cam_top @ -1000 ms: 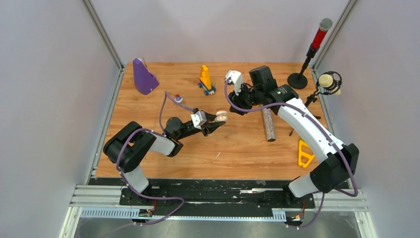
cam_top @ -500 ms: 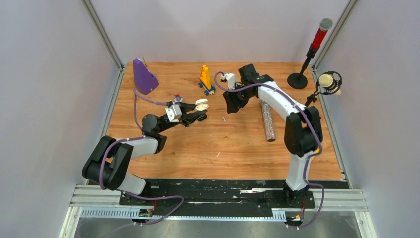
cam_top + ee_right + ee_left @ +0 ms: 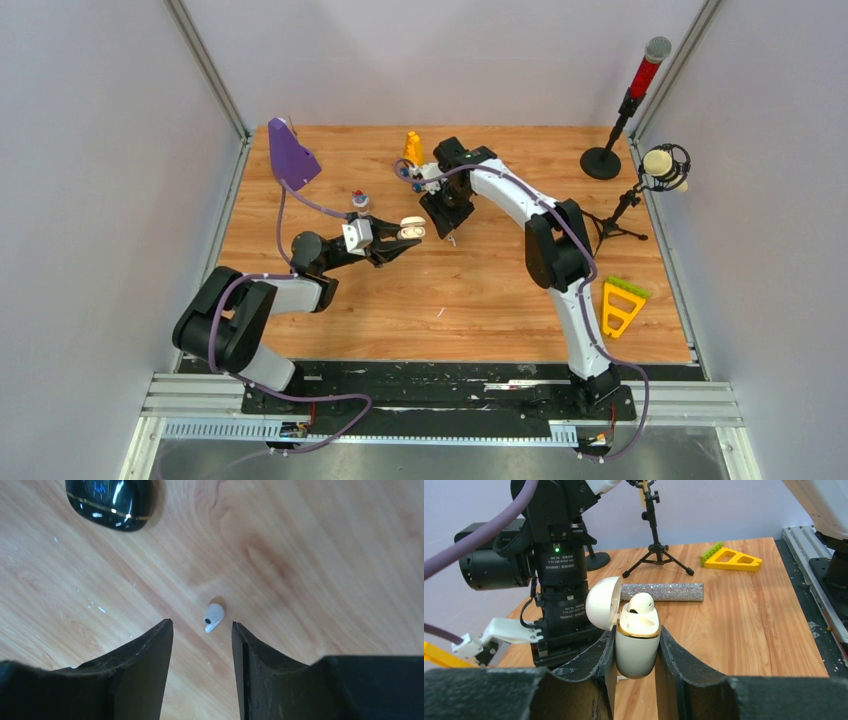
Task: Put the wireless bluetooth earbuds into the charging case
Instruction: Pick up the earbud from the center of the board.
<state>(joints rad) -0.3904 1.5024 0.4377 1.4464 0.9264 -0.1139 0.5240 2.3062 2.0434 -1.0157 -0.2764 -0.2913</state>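
— Between the fingers of the left pincer (image 3: 636,632), what sits there?

— The white charging case (image 3: 636,652). It is clamped upright by its lower body, with a black finger pressed against each side. Its lid (image 3: 600,603) is swung back to one side, and a gold band rings the open mouth.

— Anything inside?

— Yes, the seated earbud (image 3: 642,603). It is white and pokes up out of the mouth, just above the fingertips.

— And the right pincer (image 3: 201,629)?

— Released. It hangs tips-down over the table (image 3: 310,555) with its jaws parted and nothing gripped.

— Where is the other bud?

— The loose earbud (image 3: 213,616), also white, lies on the wood just beyond the tips. It is in line with the gap, nearer one finger than the other, and touches neither.

— What else is near that pincer?

— A glossy black case (image 3: 111,502) lies closed on the wood, farther ahead and off to one side, well apart from the bud.

— And ahead of the left pincer?

— The right arm's dark wrist (image 3: 559,570) stands close in front, a little to the side. A glittery cylinder (image 3: 664,591) lies on the table behind the held case. Farther off are a yellow triangle (image 3: 730,560) and a small black tripod (image 3: 656,555).
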